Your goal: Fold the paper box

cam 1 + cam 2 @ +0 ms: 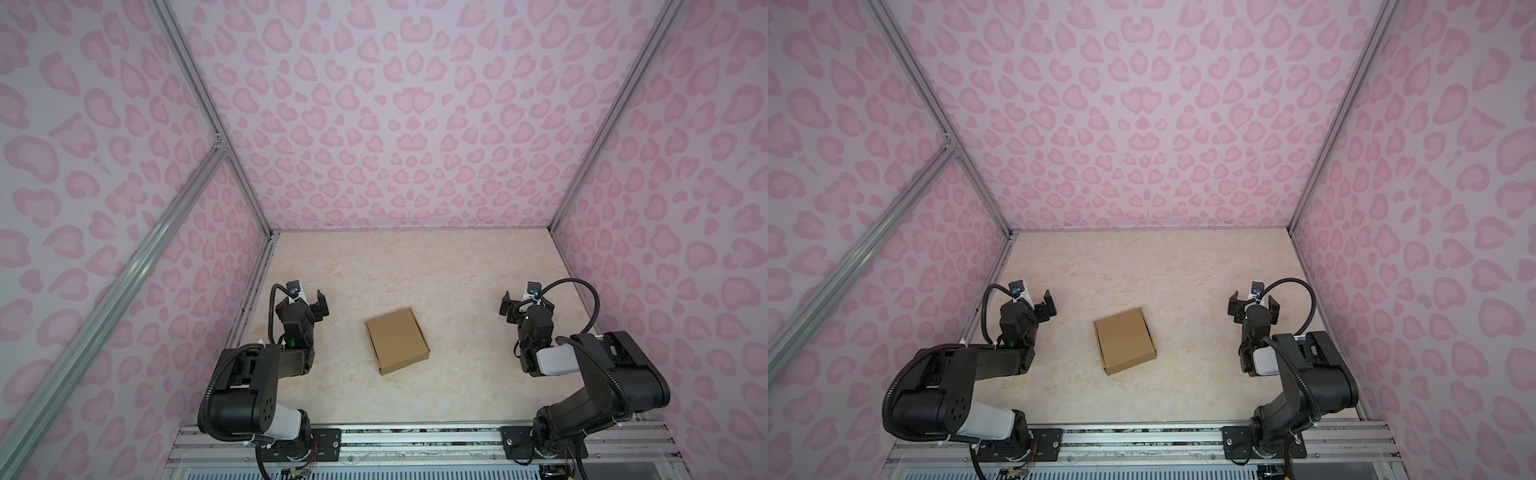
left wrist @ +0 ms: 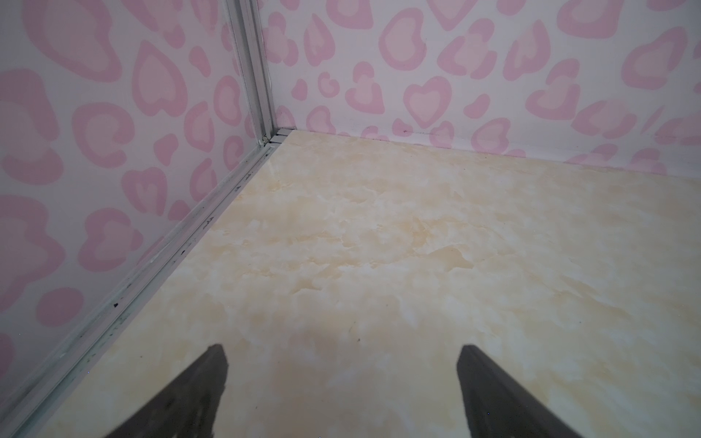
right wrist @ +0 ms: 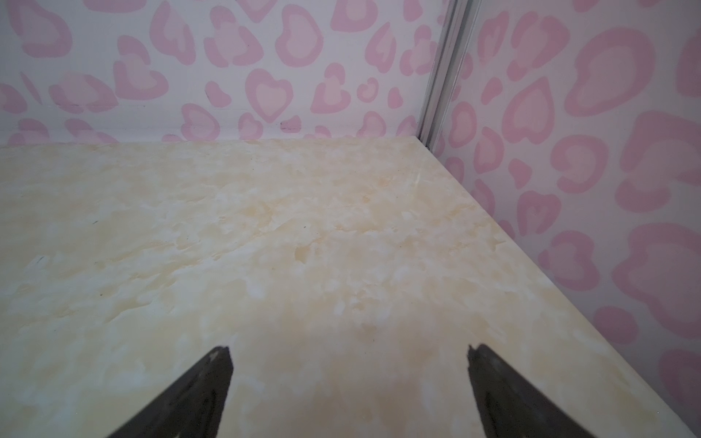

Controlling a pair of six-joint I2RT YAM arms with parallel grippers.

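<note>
Marbled beige tabletop [image 1: 415, 266]; closed paper box [image 1: 397, 340] lying mid-table.

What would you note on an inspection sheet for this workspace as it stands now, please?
Surface: marbled beige table, bare except for the box.
Job's things: paper box, brown, looks closed, lying flat and askew near the middle between the arms, touched by nothing; neither wrist view shows it.
Clutter: nothing seen.
Grippers: left gripper open and empty, out to the left of the box; right gripper open and empty, out to its right.
Cables: black ribbed hoses loop along both arms, clear of the box.
Surroundings: pink heart-print walls on three sides, with aluminium frame rails.
</note>
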